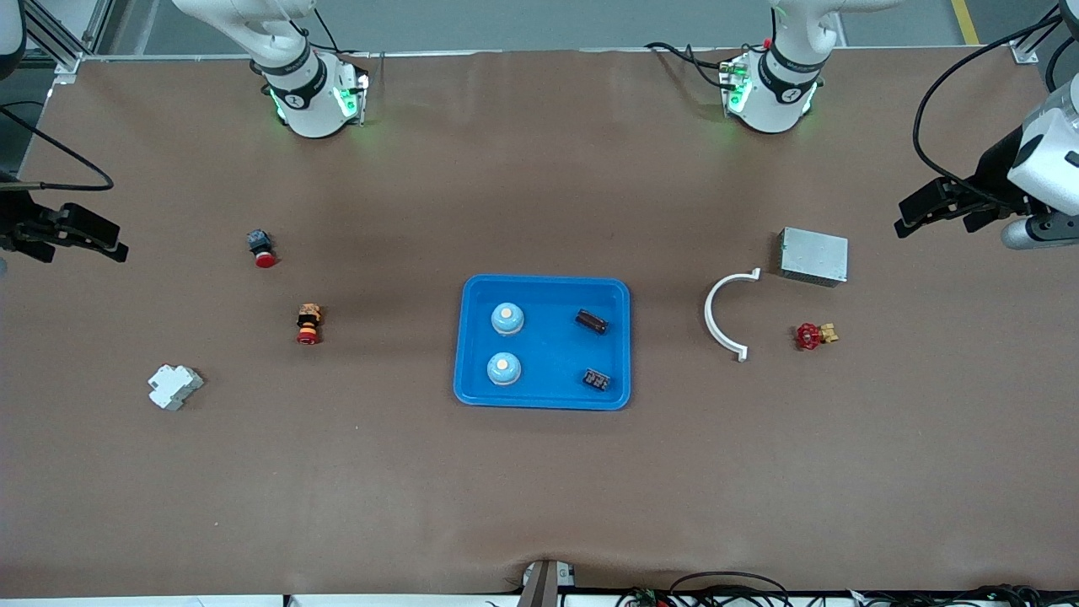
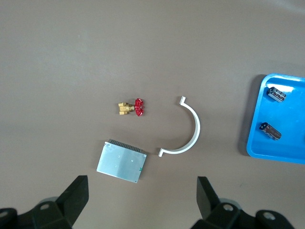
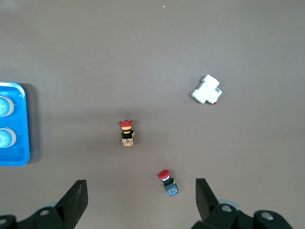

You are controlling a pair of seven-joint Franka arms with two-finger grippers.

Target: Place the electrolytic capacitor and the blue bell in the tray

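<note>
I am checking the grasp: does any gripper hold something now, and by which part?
Nothing is held. The left gripper and the right gripper are both open and empty, each above bare table at its own end.

Even, fairly bright overhead light covers the brown surface (image 1: 539,472) in the front view, with only short, soft shadows hugging each object and no harsh glare. The blue tray (image 1: 544,287) looks saturated and casts a faint dark edge along its rim. Both wrist views are a little dimmer and greyer, with the dark fingers (image 2: 76,195) at the lower edge slightly soft.
</note>
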